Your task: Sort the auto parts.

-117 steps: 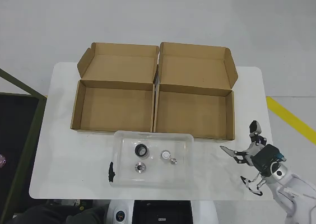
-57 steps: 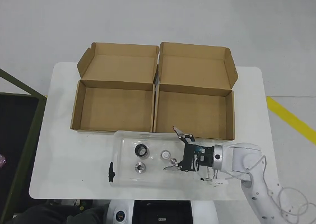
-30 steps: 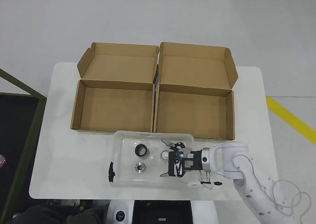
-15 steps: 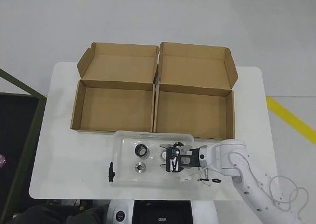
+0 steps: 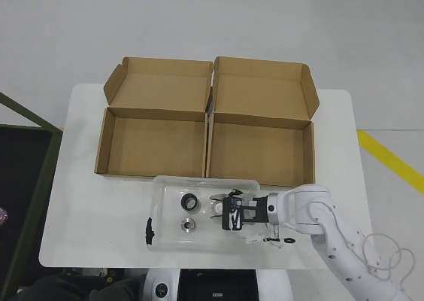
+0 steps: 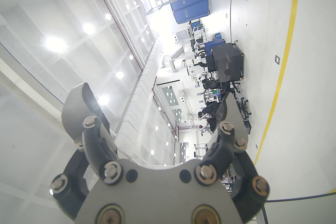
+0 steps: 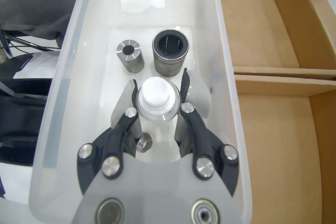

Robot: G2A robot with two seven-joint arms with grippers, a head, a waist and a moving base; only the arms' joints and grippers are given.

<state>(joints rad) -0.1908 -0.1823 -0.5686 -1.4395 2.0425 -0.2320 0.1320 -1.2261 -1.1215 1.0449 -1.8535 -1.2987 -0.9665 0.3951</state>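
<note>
Down inside the clear plastic bin (image 7: 223,33), my right gripper (image 7: 158,79) is clamped on both sides of the white plastic part (image 7: 157,95), which stands on the bin floor just beside the linear bearing (image 7: 170,51). I judge this to be the pick. Next I need a straight lift clear of the bin wall, then a carry to a cardboard box (image 7: 262,25).

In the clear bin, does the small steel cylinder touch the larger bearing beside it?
Apart. The right wrist view shows a strip of bare floor of the bin between the small steel cylinder and the larger bearing.
</note>
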